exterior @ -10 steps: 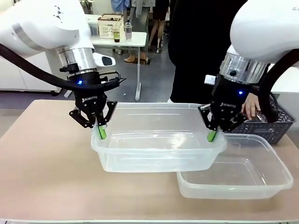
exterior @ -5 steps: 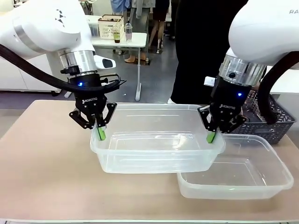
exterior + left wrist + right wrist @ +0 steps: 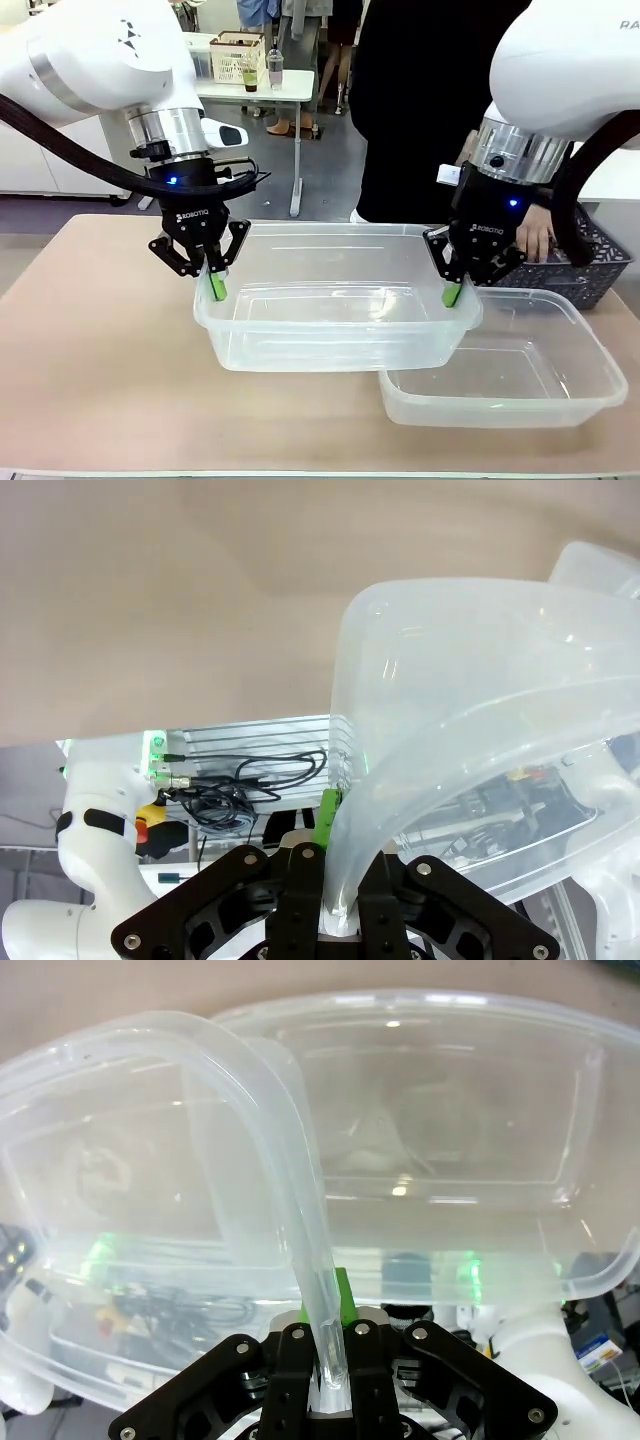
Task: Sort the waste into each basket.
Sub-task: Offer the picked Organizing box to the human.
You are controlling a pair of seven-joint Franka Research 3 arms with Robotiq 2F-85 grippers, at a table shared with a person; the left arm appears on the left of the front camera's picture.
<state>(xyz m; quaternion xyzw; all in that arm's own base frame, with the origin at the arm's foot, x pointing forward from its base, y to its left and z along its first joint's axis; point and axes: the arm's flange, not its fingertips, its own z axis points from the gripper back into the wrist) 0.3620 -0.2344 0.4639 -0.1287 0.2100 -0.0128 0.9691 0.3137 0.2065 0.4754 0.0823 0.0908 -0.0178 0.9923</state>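
Observation:
Both grippers hold one clear basket (image 3: pixel 335 330) level above the table. My left gripper (image 3: pixel 213 285) is shut on its left rim and my right gripper (image 3: pixel 455 292) is shut on its right rim. In the left wrist view the rim (image 3: pixel 420 680) runs up from between the shut fingers of the left gripper (image 3: pixel 335 905). In the right wrist view the rim (image 3: pixel 270 1150) is pinched the same way by the right gripper (image 3: pixel 325 1365). A second clear basket (image 3: pixel 520 385) rests on the table at the right, partly under the held one. Both are empty. The waste is out of view.
A dark lattice-weave basket (image 3: pixel 590 265) stands at the far right behind my right arm, and a person's hand (image 3: pixel 537 235) reaches into it. The person in black stands at the far table edge. Bare tabletop (image 3: pixel 100 350) lies to the left.
The held basket has not moved and stays level. The person's hand, hidden half a second ago, is back at the dark basket.

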